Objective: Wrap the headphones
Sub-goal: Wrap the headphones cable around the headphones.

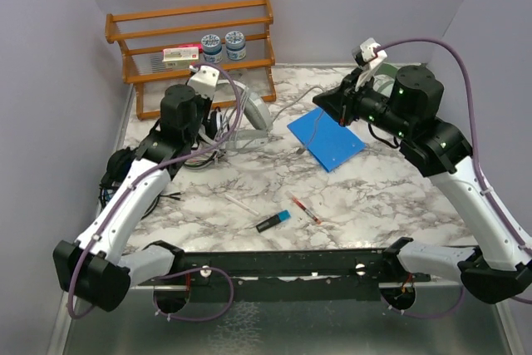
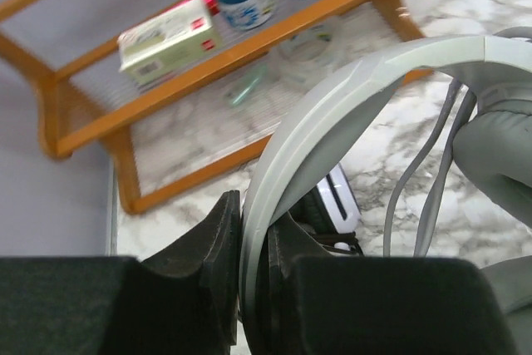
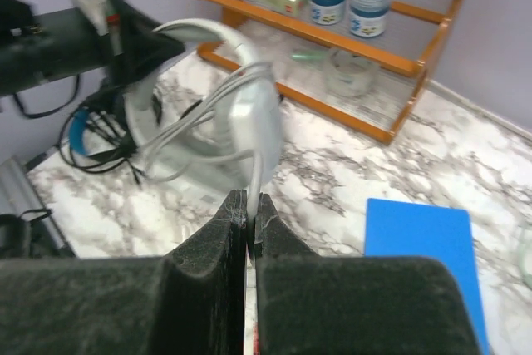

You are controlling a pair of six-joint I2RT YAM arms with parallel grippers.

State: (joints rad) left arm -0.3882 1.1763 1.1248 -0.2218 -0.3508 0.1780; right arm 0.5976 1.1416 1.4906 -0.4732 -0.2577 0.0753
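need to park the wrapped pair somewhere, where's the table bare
Bare: the front-right marble table, bordered by the flat blue square board, the red pen and the right arm. Crowded: back left, where the left gripper holds the pale grey over-ear headphones over tangled dark cables beside the orange wooden rack, the right gripper pinching their thin grey cable.

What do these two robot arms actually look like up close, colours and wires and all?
The left arm and right arm share smooth white shells on long segments, with chunky black joints. A purple cable loops loosely along each. Small green lights glow on the right arm's joints. Each wrist carries a little white camera; the jaws are matte black blocks.
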